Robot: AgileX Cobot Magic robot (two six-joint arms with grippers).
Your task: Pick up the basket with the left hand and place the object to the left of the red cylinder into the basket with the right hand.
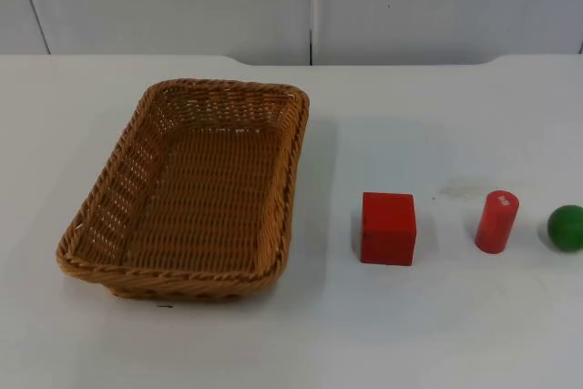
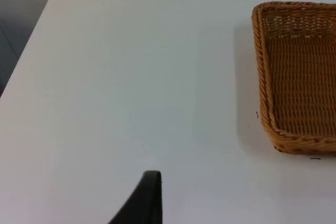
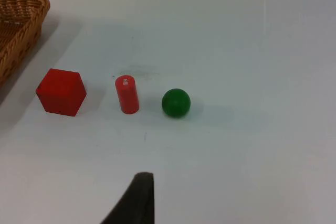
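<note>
A woven basket (image 1: 187, 193) sits empty on the white surface (image 1: 410, 325). To its right stand a red cube (image 1: 388, 228), then a red cylinder (image 1: 496, 221), then a green ball (image 1: 566, 227), each apart from the next. The left end effector (image 2: 149, 192) and right end effector (image 3: 139, 198) wait above the surface, touching nothing; whether either is wide or narrow cannot be told.

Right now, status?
Left gripper short of basket; right gripper back from red cube. Basket on table, cube untouched. Path clear.
</note>
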